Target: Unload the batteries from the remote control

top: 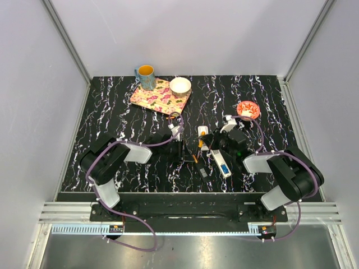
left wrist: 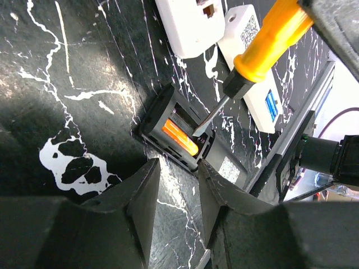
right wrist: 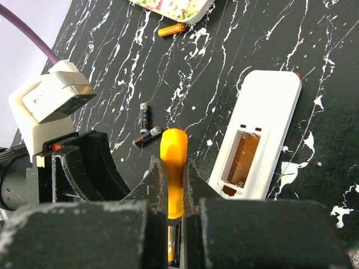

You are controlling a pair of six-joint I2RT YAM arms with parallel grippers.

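Beside the tray (right wrist: 179, 8), right wrist shows 1 battery (right wrist: 171, 29).

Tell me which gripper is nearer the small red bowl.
Right. The right gripper is left of the small red bowl, toward the bases; the left gripper sits farther left, mid-table.

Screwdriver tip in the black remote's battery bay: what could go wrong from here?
1. The tip of the screwdriver seems to rest on the orange battery in the black remote; a hard pry may flick the cell away or slip off it.
2. The left gripper reaches only the remote's near end, so the remote may shift under the lever.
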